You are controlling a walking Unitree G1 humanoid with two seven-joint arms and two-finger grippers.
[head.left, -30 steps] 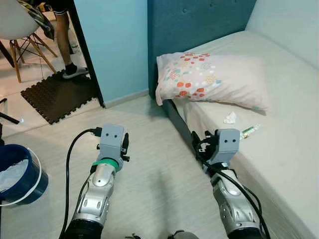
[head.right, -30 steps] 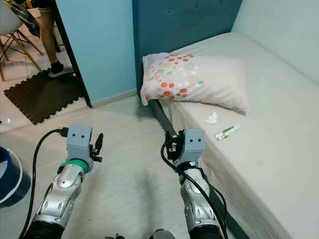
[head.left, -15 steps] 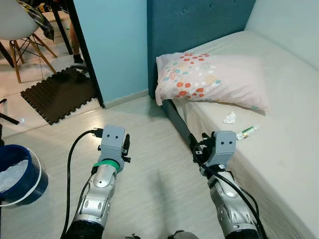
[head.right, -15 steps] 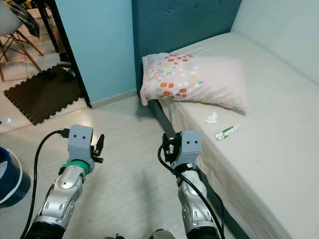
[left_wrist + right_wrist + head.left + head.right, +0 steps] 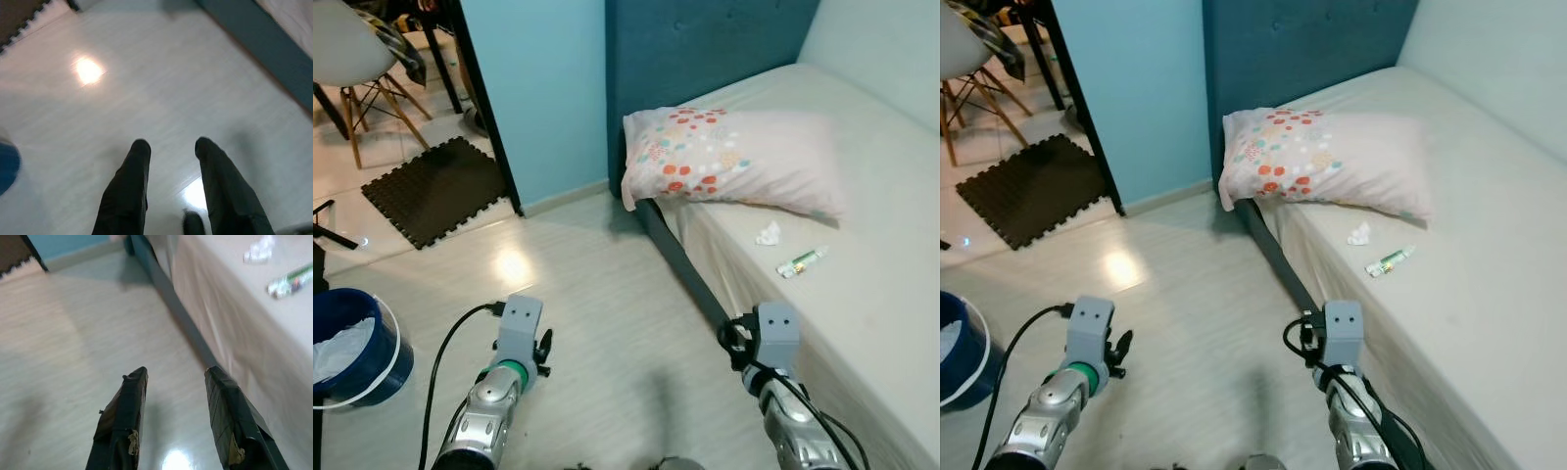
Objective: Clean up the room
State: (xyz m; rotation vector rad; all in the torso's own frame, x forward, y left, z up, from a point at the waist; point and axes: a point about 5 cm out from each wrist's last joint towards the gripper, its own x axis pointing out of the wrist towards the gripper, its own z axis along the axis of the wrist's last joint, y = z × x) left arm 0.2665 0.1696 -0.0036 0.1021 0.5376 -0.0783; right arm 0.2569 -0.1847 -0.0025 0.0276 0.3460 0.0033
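- At far left, a blue bin (image 5: 352, 343) waits on the floor.
- Both arms have dropped lower: left gripper (image 5: 168, 147) and right gripper (image 5: 173, 374) hang over floor, fingers apart, empty.
- Right, on the bed (image 5: 871, 294), crumpled tissue (image 5: 767, 233) and wrapper (image 5: 802, 260) remain uncollected.

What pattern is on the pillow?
Pillow: orange, red and teal dots on pale pink, clearest in left eye view.

A white chair (image 5: 347, 59) stood at eleven o'clock beside a dark foam mat (image 5: 435, 191) at the doorway.
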